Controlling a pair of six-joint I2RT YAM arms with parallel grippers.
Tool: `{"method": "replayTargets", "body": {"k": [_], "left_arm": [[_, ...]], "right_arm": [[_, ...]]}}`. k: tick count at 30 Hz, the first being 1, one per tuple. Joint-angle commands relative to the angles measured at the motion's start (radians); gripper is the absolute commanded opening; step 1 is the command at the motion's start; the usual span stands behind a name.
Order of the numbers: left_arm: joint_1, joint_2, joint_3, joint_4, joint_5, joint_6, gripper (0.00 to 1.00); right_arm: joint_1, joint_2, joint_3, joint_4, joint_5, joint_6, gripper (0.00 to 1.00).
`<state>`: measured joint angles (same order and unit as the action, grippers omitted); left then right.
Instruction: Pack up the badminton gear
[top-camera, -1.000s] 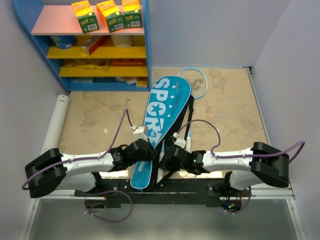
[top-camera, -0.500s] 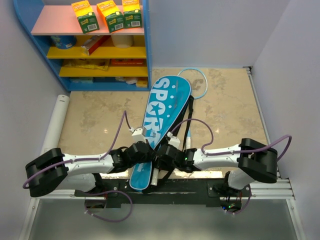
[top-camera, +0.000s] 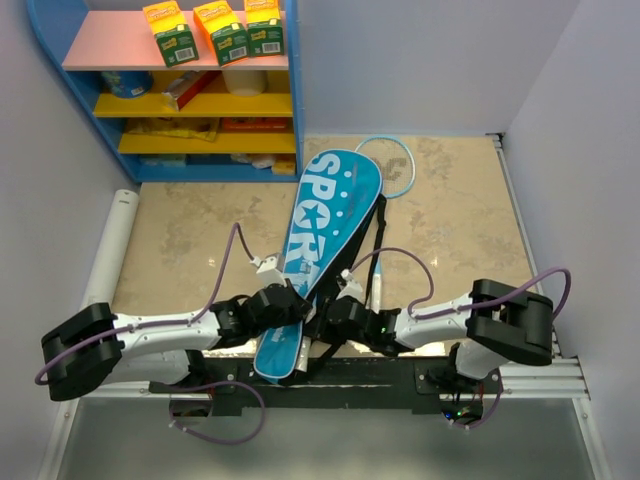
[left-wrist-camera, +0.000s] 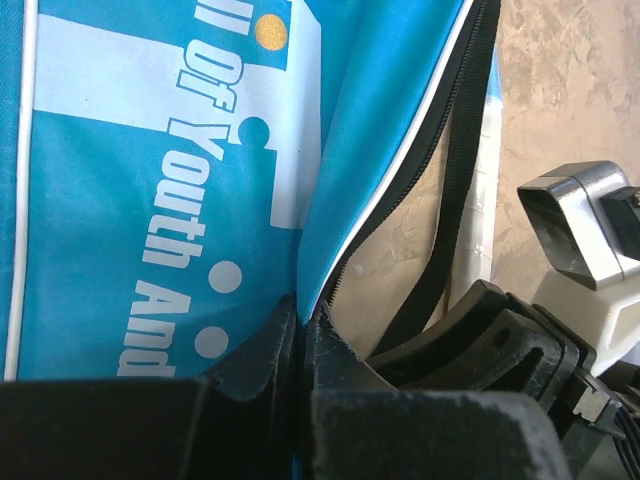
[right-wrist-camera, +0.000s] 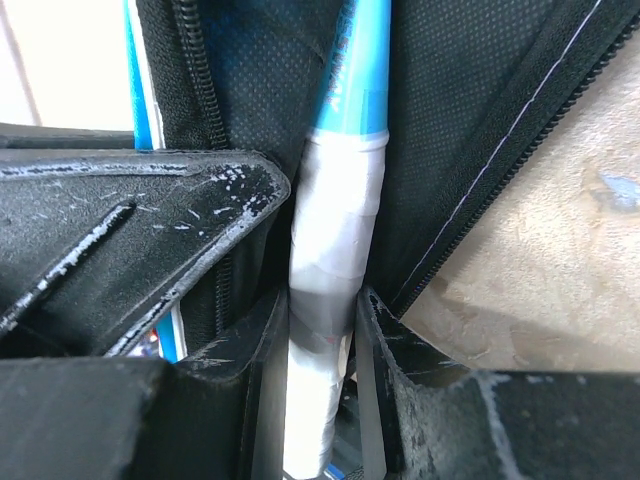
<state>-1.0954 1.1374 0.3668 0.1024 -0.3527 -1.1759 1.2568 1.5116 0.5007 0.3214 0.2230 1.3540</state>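
**Two pincers at the bag**

The left pincer (left-wrist-camera: 300, 335) is pinched shut on the edge of the long blue cloth bag (left-wrist-camera: 150, 200). The right pincer (right-wrist-camera: 320, 330) squeezes the silver-white taped handle (right-wrist-camera: 335, 220) of a thin blue racket (right-wrist-camera: 360, 60) inside the bag's open zip. The bag lies on the tan table (top-camera: 200, 240).

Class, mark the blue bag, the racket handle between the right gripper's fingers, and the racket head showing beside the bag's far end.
blue bag (top-camera: 330, 205), top view, printed face
racket handle (right-wrist-camera: 330, 260), right wrist view, taped grip
racket head (top-camera: 399, 167), top view, strings
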Motion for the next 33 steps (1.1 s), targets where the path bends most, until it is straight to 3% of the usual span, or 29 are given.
{"method": "replayTargets", "body": {"k": [1, 8, 10, 13, 17, 22, 31, 33], "left_arm": [[-0.023, -0.027, 0.053, -0.032, 0.103, -0.053, 0.00], [-0.023, -0.028, 0.075, -0.082, 0.090, -0.054, 0.00], [-0.023, -0.028, 0.073, -0.095, 0.081, -0.051, 0.00], [-0.024, -0.024, 0.067, -0.098, 0.072, -0.057, 0.00], [-0.029, -0.001, 0.064, -0.087, 0.066, -0.068, 0.00], [-0.035, 0.030, 0.052, -0.032, 0.087, -0.097, 0.00], [-0.060, -0.014, 0.046, -0.043, 0.078, -0.099, 0.00], [-0.060, -0.024, 0.046, -0.043, 0.075, -0.100, 0.00]], "right_arm": [[-0.007, -0.043, -0.057, 0.283, 0.058, -0.015, 0.00], [-0.007, -0.281, -0.084, 0.154, 0.090, -0.039, 0.00], [-0.007, -0.315, -0.036, 0.009, 0.125, -0.055, 0.00], [-0.010, -0.311, -0.019, -0.033, 0.153, -0.059, 0.00], [-0.019, -0.226, -0.039, 0.073, 0.156, -0.012, 0.00], [-0.019, -0.099, -0.108, 0.353, 0.190, 0.007, 0.00], [-0.051, -0.082, -0.114, 0.496, 0.191, -0.128, 0.00], [-0.056, -0.051, -0.137, 0.621, 0.168, -0.168, 0.00]]}}
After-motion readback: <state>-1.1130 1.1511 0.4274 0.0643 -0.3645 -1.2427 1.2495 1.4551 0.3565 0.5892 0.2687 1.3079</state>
